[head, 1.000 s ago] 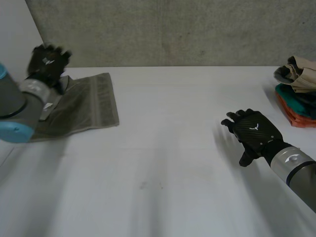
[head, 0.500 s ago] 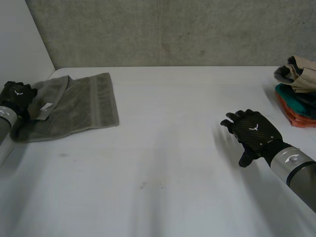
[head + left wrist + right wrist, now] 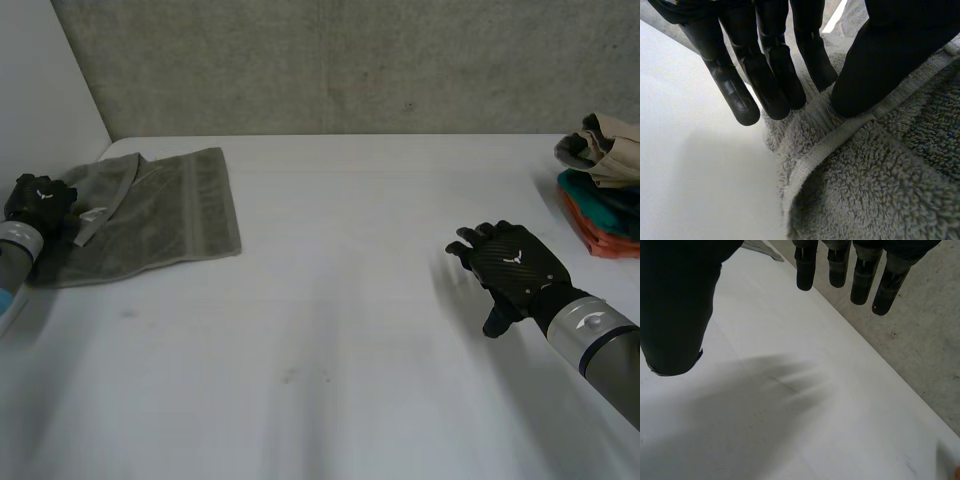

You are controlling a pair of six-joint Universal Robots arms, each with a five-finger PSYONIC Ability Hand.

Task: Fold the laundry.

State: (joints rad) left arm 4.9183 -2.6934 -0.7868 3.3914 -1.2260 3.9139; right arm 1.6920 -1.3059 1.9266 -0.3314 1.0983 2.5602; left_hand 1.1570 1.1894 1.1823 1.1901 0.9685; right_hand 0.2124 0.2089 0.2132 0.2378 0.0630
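Note:
A grey-green towel (image 3: 160,215) lies flat at the table's far left, with a small white label near its left side. My left hand (image 3: 40,203) is at the towel's left edge. In the left wrist view its fingers (image 3: 770,85) and thumb pinch a raised fold of the towel (image 3: 880,190) just by its hem. My right hand (image 3: 512,265) hovers palm down over bare table at the right, far from the towel. In the right wrist view its fingers (image 3: 860,280) are straight and spread, holding nothing.
A stack of folded clothes (image 3: 603,190), beige over teal and orange, sits at the table's (image 3: 340,330) right edge. A concrete wall (image 3: 350,60) runs behind the table, and a white panel stands at the far left.
My left arm drew back from above the towel's far side and came down at its left edge. Its fingers closed on the cloth there. The right hand has not moved.

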